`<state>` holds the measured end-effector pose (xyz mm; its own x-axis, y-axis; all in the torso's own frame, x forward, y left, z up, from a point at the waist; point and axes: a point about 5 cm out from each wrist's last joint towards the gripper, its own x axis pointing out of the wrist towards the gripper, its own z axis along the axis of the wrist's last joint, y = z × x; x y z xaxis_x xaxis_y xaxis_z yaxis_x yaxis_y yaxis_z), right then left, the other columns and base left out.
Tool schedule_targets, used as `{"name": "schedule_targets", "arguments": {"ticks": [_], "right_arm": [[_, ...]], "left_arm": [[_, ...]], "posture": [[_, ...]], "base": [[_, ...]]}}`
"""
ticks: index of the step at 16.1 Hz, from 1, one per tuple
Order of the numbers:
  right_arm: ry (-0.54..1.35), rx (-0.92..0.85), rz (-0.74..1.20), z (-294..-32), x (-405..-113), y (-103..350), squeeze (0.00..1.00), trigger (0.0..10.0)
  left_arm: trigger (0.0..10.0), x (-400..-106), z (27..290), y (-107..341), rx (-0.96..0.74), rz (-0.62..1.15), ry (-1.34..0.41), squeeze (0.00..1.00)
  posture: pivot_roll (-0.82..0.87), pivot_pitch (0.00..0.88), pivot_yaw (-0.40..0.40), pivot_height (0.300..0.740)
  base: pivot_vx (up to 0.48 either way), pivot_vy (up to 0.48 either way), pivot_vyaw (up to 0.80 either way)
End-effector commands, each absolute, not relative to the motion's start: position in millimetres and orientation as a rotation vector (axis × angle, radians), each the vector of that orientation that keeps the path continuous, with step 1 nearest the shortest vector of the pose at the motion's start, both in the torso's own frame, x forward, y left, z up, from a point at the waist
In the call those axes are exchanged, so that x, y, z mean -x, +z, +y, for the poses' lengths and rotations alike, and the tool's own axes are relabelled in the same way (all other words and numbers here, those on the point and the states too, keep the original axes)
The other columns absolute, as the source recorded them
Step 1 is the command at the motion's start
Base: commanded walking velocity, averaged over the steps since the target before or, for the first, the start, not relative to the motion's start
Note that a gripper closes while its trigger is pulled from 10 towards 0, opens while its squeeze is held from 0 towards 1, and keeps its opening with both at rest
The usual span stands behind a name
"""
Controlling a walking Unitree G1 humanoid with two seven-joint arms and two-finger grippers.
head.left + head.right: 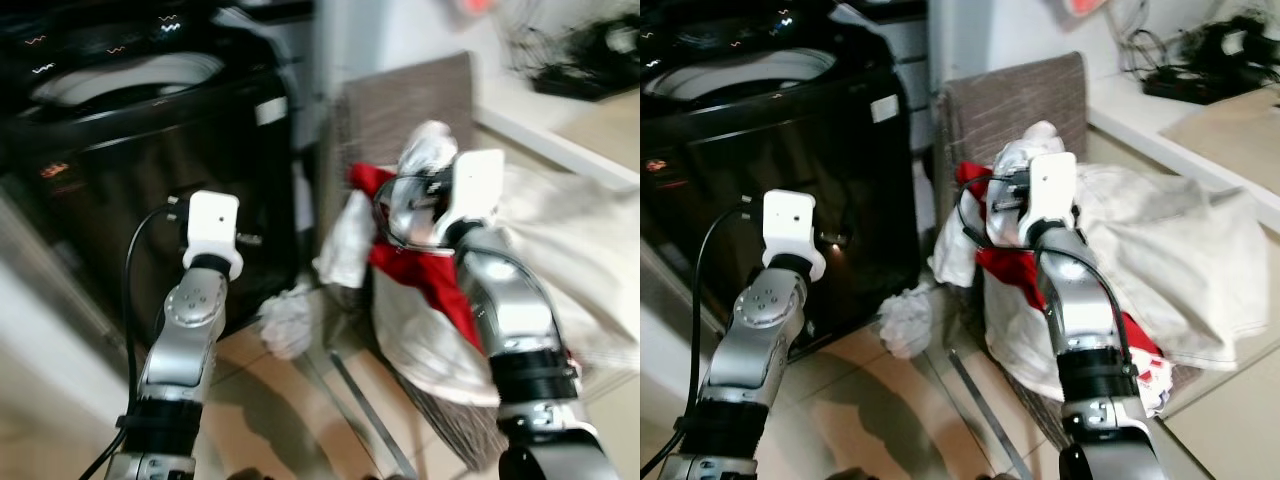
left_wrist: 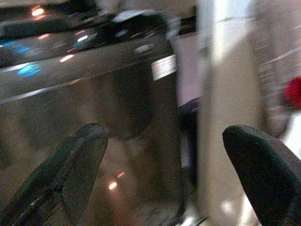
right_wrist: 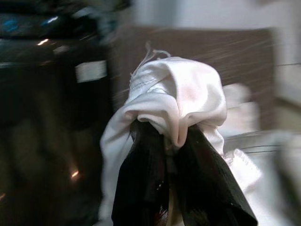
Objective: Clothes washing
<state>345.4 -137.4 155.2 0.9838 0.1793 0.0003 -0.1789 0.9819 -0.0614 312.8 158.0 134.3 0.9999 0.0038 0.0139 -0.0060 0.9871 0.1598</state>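
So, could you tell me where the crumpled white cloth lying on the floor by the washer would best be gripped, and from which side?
The crumpled white cloth lies bunched on the tiles beside the black washer, so its raised top folds are probably the best hold. The open left gripper could come down from above, since it is free while the right gripper is shut on a white garment.

Both arms raised forward (left fingers spread, right fingers pinched).

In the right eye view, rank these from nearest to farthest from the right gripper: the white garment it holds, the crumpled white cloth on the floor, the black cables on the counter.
1. white garment, pinched in the right gripper.
2. crumpled white cloth, on the floor by the washing machine.
3. black cables, on the far counter.
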Motion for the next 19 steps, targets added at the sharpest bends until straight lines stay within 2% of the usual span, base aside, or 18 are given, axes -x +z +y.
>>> {"name": "schedule_targets", "arguments": {"ticks": [1,3,8,13,16,17,18,19], "right_arm": [[0.187,0.068,0.005,-139,-343,148,0.00,0.0],[0.227,0.041,0.041,-134,-335,130,0.00,0.0],[0.310,0.024,-0.055,-118,-341,150,0.00,0.0],[0.413,-0.016,-0.198,-91,-343,185,0.00,0.0],[0.405,-0.040,-0.257,-90,-349,203,0.00,0.0],[0.400,-0.059,-0.295,-89,-352,216,0.00,0.0],[0.404,-0.112,-0.385,-87,-357,247,0.00,0.0],[0.409,-0.117,-0.405,-86,-358,253,0.00,0.0]], "left_arm": [[10.0,-313,161,131,-0.178,0.006,0.035,0.00],[10.0,-312,176,124,-0.207,0.048,0.133,0.00],[10.0,-312,173,126,-0.232,0.038,0.138,0.00],[10.0,-313,174,127,-0.237,0.028,0.150,0.00],[10.0,-313,174,128,-0.244,0.023,0.145,0.00],[10.0,-314,174,129,-0.244,0.021,0.143,0.00],[10.0,-315,173,130,-0.251,0.015,0.138,0.00],[10.0,-316,173,131,-0.251,0.015,0.138,0.00]], "posture": [[-0.04,0.000,-0.022,0.736],[-0.03,0.000,-0.026,0.736],[-0.02,0.000,-0.034,0.736],[-0.01,0.000,-0.042,0.736],[-0.01,0.000,-0.043,0.736],[-0.01,0.000,-0.043,0.736],[-0.02,0.000,-0.034,0.736],[-0.03,0.000,-0.031,0.736]], "base": [[0.000,0.000,0.74],[0.000,0.000,0.72],[0.000,0.000,0.67],[0.000,0.000,0.61],[0.000,0.000,0.58],[0.000,0.000,0.58],[0.000,0.000,0.58],[0.000,0.000,0.58]]}}
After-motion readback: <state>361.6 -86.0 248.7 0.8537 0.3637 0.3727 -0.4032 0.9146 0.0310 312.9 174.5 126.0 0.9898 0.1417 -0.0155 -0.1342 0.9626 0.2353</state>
